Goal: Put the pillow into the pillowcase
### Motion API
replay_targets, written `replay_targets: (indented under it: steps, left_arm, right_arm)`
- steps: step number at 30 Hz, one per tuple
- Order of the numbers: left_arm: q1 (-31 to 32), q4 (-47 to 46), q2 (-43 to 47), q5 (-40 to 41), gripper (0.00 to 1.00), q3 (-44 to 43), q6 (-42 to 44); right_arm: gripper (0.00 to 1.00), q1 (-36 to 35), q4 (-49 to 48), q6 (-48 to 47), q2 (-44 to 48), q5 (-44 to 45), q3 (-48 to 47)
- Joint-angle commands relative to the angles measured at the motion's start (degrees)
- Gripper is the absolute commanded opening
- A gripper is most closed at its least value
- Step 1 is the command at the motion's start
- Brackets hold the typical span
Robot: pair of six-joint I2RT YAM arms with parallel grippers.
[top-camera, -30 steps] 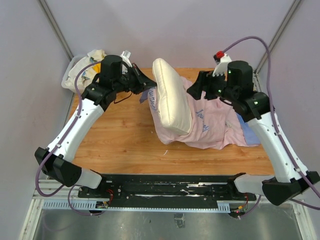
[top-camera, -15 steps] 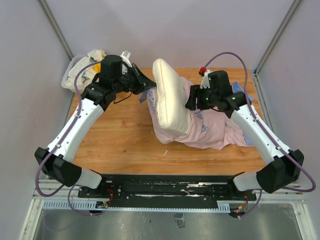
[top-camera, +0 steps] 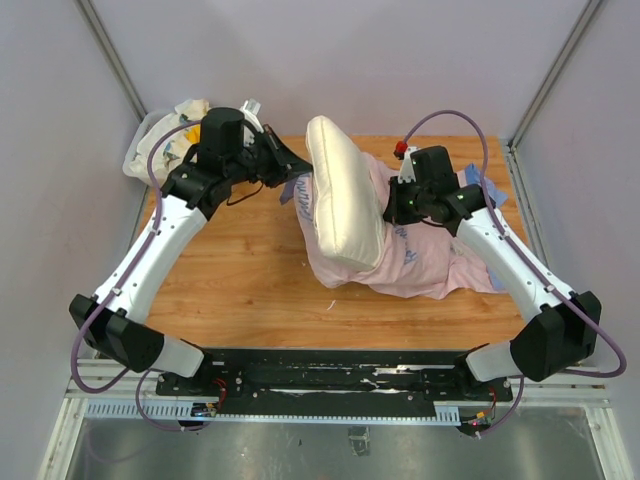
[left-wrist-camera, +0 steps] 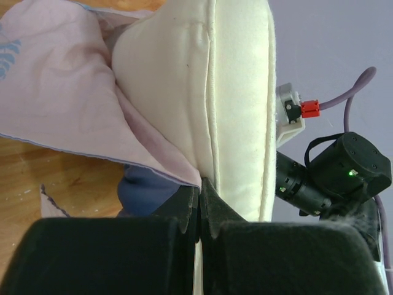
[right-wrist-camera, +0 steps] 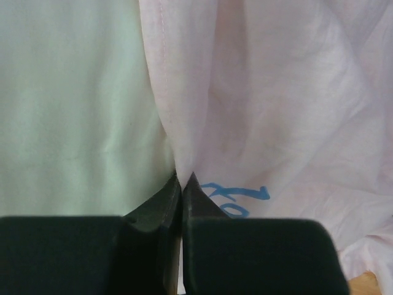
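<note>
Since a second ago the right arm (top-camera: pixel 500 250) has come down lower beside the pillow, and the right jaws, wide apart then, have closed. They now sit pressed tight together on a fold of the pillowcase (top-camera: pixel 430 255), pinching its pale pink cloth right beside the pillow (top-camera: pixel 340 195); the right wrist view shows the fold caught at the very tips, with blue lettering just beside it. The left arm (top-camera: pixel 160 240) has not shifted, and the left jaws are fully closed on the pillowcase's edge where it lies against the other side of the pillow; whether the pillow's seam is caught there too cannot be told. The pillow stands on its long edge between the two arms, leaning a little, its lower end sunk into the bunched pink cloth and its upper part bare. The rest of the pillowcase lies crumpled on the desk to the right, pink side up, with a strip of blue showing at its right edge. A white-and-yellow cloth bundle (top-camera: pixel 165 140) sits at the far left corner, behind the left arm.
</note>
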State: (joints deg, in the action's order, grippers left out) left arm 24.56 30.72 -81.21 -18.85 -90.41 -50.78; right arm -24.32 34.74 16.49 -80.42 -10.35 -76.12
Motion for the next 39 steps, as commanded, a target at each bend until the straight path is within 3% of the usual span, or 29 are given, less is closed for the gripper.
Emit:
replay_targets:
  steps: [1, 14, 19, 23, 28, 31, 36, 39]
  left_arm:
    - [-0.30, -2.67, 0.09, -1.49, 0.00, -4.92, -0.11]
    - [-1.52, -7.40, -4.32, -7.87, 0.00, -18.99, -6.74]
    - [-2.43, -12.48, -5.00, -11.21, 0.00, -17.45, -9.47]
    - [-3.96, -19.45, -5.16, -15.14, 0.00, -16.22, -15.38]
    - [-4.74, -19.94, -7.89, -15.68, 0.00, -27.67, -17.89]
    - [-5.13, -22.02, -10.22, -16.75, 0.00, -32.48, -21.50]
    - [-5.20, -31.24, -9.74, -18.59, 0.00, -29.75, -26.73]
    - [-5.18, -36.72, -7.14, -18.78, 0.00, -21.72, -28.97]
  right_arm:
    - [0.01, 0.59, 0.50, 0.38, 1.30, -2.48, -2.12]
    - [0.00, 0.84, 2.76, 3.12, 4.98, -9.62, -28.13]
    - [0.01, 1.02, 3.38, 4.53, 4.00, -11.51, -39.53]
    - [0.01, 1.10, 1.90, 4.47, 4.48, -9.48, -37.84]
    - [0.01, 2.00, -2.02, 5.94, 5.32, -7.77, -28.95]
    - [0.01, 2.80, -4.79, 8.38, 4.73, -8.40, -29.20]
    - [0.01, 2.96, -10.59, 11.66, 3.23, -11.41, -37.34]
    - [0.00, 2.96, -15.15, 13.29, 2.41, -13.72, -42.66]
